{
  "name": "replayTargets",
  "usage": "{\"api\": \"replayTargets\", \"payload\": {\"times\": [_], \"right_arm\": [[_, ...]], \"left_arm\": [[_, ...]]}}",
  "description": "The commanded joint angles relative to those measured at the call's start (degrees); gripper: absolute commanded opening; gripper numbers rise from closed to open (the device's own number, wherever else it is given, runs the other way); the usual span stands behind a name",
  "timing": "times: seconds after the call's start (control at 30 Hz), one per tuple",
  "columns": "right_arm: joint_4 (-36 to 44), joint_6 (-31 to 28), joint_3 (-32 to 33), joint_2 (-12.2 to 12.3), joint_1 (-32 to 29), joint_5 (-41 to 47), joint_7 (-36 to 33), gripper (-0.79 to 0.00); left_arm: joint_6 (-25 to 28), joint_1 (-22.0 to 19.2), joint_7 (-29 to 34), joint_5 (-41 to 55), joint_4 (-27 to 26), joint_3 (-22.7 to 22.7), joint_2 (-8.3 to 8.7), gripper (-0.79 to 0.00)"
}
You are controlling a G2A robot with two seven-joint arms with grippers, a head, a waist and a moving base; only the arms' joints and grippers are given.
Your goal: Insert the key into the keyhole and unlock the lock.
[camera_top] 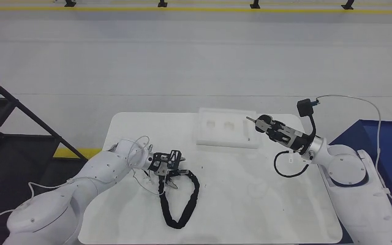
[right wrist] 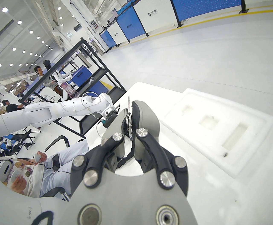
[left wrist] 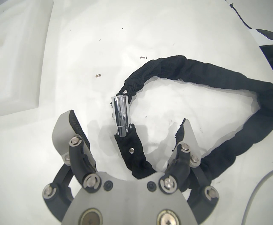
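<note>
1. Markings: the blue-and-white partition panels [right wrist: 149, 12] in the hall beyond the right gripper [right wrist: 130, 106] carry print, which is not transcribed here.
2. Left gripper [left wrist: 128, 117]: the jaws stand wide open, gripping nothing. The lock's chrome cylinder [left wrist: 120, 115] lies between the fingers, clear of both pads.
3. The black fabric-sleeved chain lock [left wrist: 213, 74] lies on the white table [camera_top: 275, 202]. One sleeved end runs back beneath the left gripper's palm, and the loop curves away to one side.
4. Right gripper: clamped tight on the slim metal key [right wrist: 128, 102], whose blade projects past the fingertips. It hangs above the table, well apart from the lock, with the white foam tray [right wrist: 256, 153] just beside it.
5. Obscured: the cylinder's end face shows edge-on, so the keyhole cannot be made out. The key's bow is hidden between the pads.
</note>
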State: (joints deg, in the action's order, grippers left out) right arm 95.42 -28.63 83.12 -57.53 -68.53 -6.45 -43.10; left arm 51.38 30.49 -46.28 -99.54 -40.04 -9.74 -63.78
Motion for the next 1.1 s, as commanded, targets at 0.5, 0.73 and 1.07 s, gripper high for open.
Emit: {"api": "replayTargets", "payload": {"times": [0.5,0.73,1.07], "right_arm": [[0.0,0.0,0.0,0.0,0.0,0.0,0.0,-0.785],[0.0,0.0,0.0,0.0,0.0,0.0,0.0,-0.785],[0.8,1.0,-0.3,0.1,-0.3,-1.0,-0.8,-0.785]], "left_arm": [[-0.8,-0.3,-2.6,-3.0,4.8,-0.4,-2.65,-0.785],[1.1,-1.6,-5.5,-1.9,3.2,-1.6,-2.49,-0.785],[3.1,-4.6,-3.6,7.4,-10.7,-3.1,2.24,-0.785]]}}
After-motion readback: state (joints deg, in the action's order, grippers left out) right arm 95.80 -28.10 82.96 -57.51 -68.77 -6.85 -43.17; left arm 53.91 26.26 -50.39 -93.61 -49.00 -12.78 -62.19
